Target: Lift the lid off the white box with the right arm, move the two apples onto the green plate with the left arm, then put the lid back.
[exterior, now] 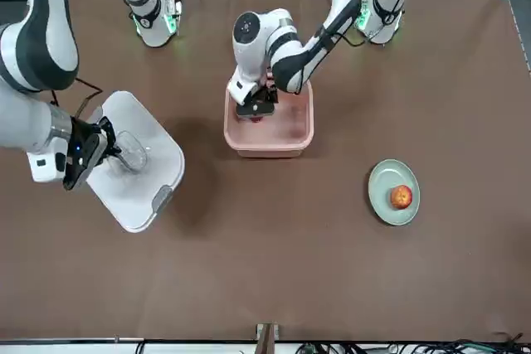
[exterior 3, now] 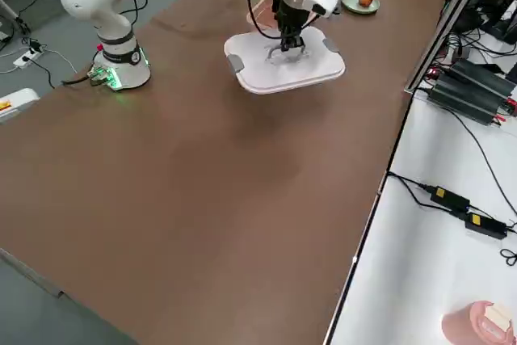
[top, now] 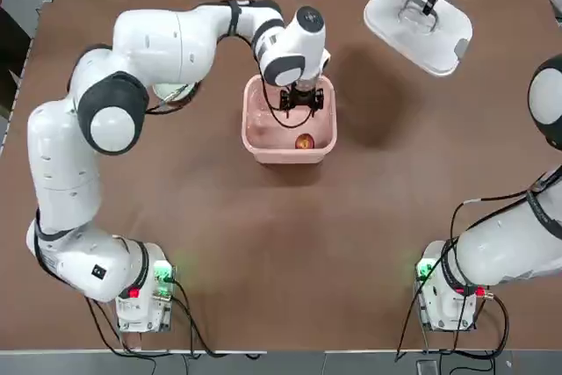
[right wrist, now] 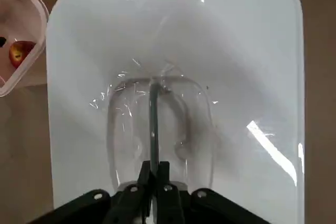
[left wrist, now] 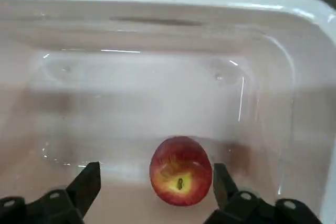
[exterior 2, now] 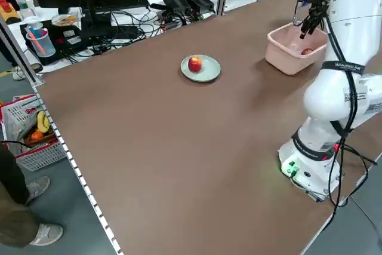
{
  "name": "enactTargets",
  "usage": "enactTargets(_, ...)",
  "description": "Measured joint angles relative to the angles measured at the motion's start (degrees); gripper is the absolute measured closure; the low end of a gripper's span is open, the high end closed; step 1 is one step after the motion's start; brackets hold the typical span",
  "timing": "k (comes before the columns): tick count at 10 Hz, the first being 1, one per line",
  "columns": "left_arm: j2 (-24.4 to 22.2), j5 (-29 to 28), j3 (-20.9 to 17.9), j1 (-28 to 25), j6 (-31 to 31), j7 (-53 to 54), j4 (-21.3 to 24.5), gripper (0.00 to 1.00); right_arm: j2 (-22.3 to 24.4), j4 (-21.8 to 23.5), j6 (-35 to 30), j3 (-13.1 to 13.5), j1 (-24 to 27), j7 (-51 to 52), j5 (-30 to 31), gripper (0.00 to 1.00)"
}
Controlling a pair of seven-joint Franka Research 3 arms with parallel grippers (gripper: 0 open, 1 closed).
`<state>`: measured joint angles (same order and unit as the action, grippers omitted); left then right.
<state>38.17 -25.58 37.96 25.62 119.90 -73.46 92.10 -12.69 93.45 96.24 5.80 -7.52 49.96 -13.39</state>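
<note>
Left gripper (left wrist: 152, 192) above the box (top: 256, 142), jaws wide above one apple (left wrist: 180, 170) — untouched; other apple (exterior: 401, 196) on the plate (exterior: 380, 180). Right gripper (right wrist: 154, 174) pinches the lid (exterior: 162, 155) (handle partly hidden) aside.

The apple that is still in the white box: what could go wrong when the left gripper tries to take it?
1. The apple lies near one finger of the open left gripper, not centred, so closing could push or roll it away.
2. The gripper must reach into the white box close to a wall, so it might bump or drag the box.
3. The right gripper holds the lid by its thin handle, and the lid looks tilted, so it may slip.
</note>
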Motion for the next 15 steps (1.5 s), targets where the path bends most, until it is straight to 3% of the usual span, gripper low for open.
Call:
enactTargets(9, 4.7, -3.8, -0.2, 1.1, 10.2, -1.6, 5.5, 0.07, -0.4, 0.1, -0.2, -0.3, 0.0, 2.6, -0.1, 0.93)
enactTargets(15, 4.7, -4.2, -0.3, 3.2, 11.1, -3.2, 5.7, 0.07, -0.8, 0.1, -0.3, -0.4, 0.0, 4.8, -0.1, 0.93)
